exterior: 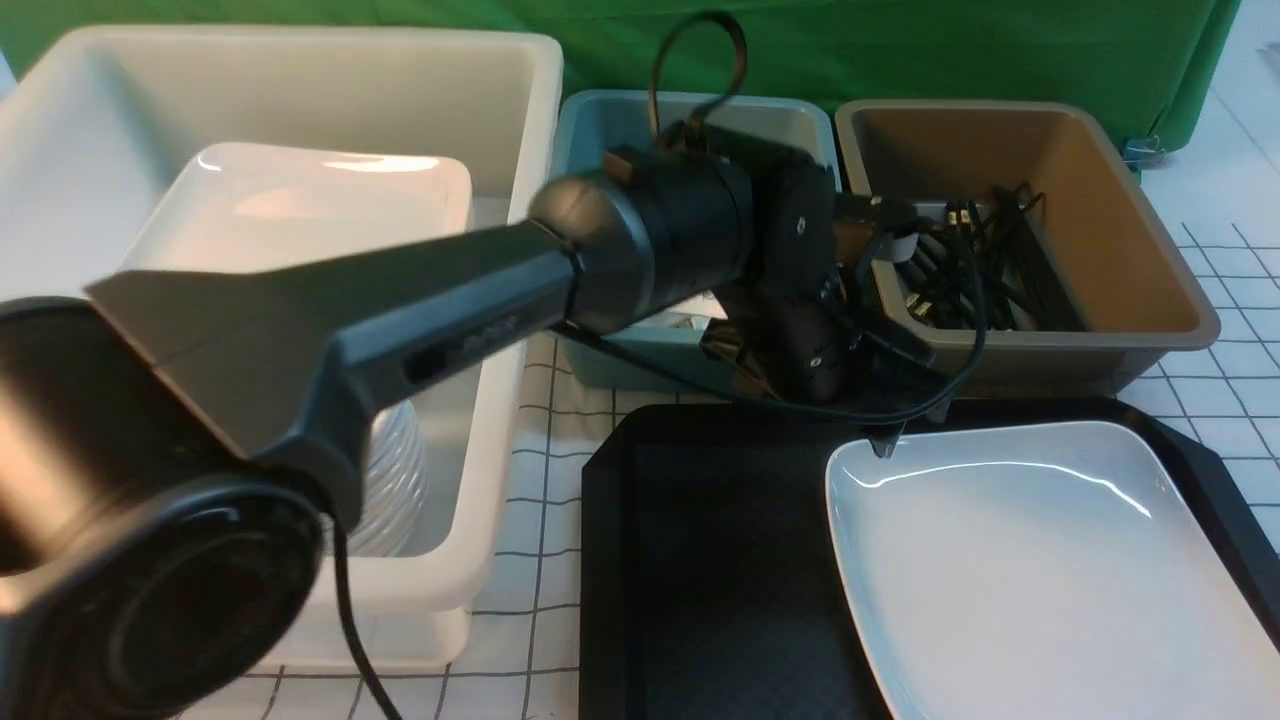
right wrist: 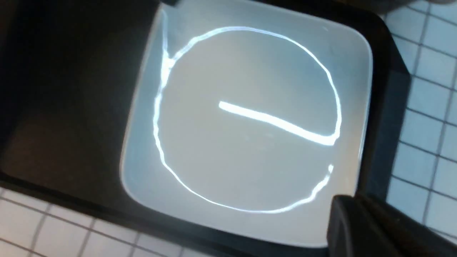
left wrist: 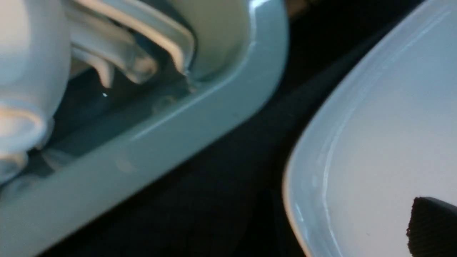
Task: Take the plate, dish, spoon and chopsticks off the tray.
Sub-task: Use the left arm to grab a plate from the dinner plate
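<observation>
The left tool (exterior: pixel 885 440) is empty, its jaws apart, with one pad (left wrist: pixel 433 228) over the far corner of the plate (exterior: pixel 1030 560). The right tool (right wrist: pixel 360 225) hovers closed above it. The plate lies on the tray (exterior: pixel 700 560). Straddle the rim fully before closing.

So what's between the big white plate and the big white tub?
Front view: just bare floor of the tray beside the plate, then a strip of checked tablecloth before the tub.
</observation>
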Tool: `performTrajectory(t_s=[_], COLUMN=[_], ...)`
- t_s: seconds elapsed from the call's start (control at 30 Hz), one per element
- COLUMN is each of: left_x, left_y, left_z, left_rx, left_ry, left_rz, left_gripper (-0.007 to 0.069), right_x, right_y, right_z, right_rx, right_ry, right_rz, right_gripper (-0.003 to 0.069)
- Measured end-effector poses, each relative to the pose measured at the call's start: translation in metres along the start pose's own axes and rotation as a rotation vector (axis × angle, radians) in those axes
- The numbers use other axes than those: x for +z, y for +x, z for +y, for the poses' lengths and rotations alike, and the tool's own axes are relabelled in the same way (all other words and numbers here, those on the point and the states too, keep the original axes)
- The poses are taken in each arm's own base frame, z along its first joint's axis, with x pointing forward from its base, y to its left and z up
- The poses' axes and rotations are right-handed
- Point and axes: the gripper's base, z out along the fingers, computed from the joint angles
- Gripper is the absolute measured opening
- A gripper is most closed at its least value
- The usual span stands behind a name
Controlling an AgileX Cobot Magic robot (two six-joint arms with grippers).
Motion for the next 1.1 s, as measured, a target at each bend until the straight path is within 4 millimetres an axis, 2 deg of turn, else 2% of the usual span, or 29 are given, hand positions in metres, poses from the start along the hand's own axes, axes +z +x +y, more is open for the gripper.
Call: performTrajectory(t_s=[0.03,0.13,0.37,0.53,0.63,0.83,1.0,1.1], left_x=[0.008,0.021,0.045,0.051,0.054,0.054,0.045,0.023], left_y=[0.001,0.003,0.009,0.010,0.010,0.013,0.014,0.009], left_z=[0.003,0.005,0.007,0.006,0.004,0.003,0.000,-0.005], left_rx=[-0.014,-0.026,-0.060,-0.063,-0.063,-0.042,-0.043,0.003], left_ry=[-0.008,-0.007,0.015,0.036,0.062,0.100,0.119,0.126], left_rz=[0.004,0.000,0.010,0.015,0.018,0.062,0.090,0.080], left_gripper=[0.0542,0.0563,0.0568,0.0549,0.0487,0.0180,0.0171,0.0132], right_x=[0.000,0.000,-0.001,-0.001,-0.001,-0.001,-0.001,-0.005], right_y=[-0.001,-0.003,-0.006,-0.006,-0.006,-0.007,-0.008,-0.011], right_z=[0.003,0.006,0.010,0.010,0.010,0.010,0.009,0.009], right_rx=[-0.003,-0.014,-0.042,-0.050,-0.057,-0.063,-0.069,-0.072], right_ry=[-0.030,-0.072,-0.107,-0.110,-0.110,-0.107,-0.102,-0.100], right_rz=[-0.014,-0.035,-0.068,-0.071,-0.071,-0.081,-0.092,-0.108], right_gripper=[0.0008,0.0008,0.0009,0.0008,0.0008,0.0008,0.0008,0.0008])
